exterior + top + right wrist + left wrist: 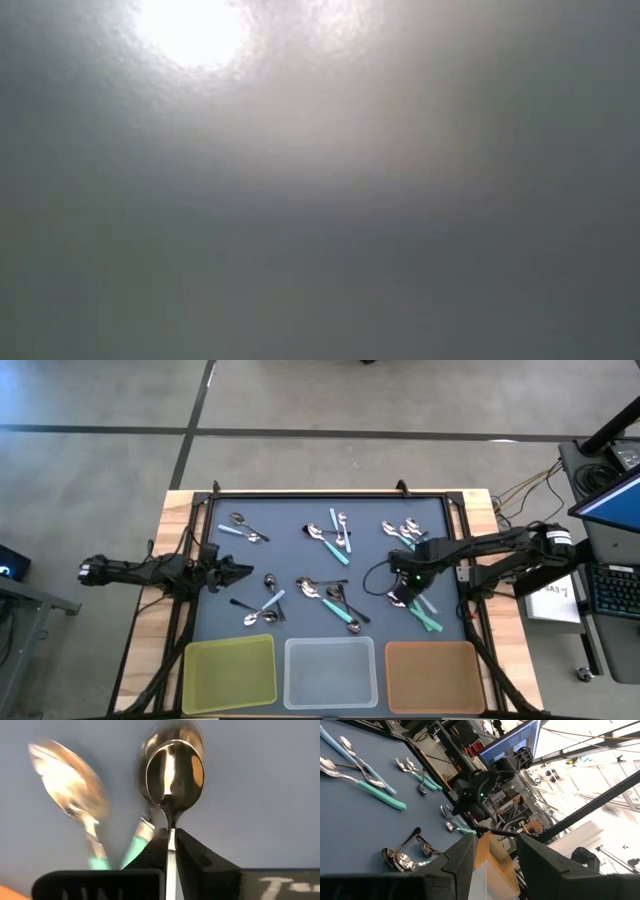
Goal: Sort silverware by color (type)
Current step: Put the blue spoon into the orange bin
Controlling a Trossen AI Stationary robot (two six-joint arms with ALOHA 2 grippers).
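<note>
In the high view, the right gripper (403,582) is seen low over a small cluster of spoons at the right of the dark mat (290,575), just far of the orange tray (428,668); the left gripper (238,571) waits at the mat's left edge, well apart from that cluster, so the right arm is plainly the nearer one. The remaining silverware lies scattered across the mat, and the yellow tray (232,672) and clear tray (330,672) are seen along the near edge. Nothing can be made out in the low view. In the left wrist view, the left arm's fingers (459,865) are seen parted with nothing between them. In the right wrist view, a thin metal spoon (174,770) is held by its handle between the narrowly closed jaws, its long axis running straight out from the fingertips, bowl foremost; two teal-handled spoons (75,785) lie just beside it on the mat.
</note>
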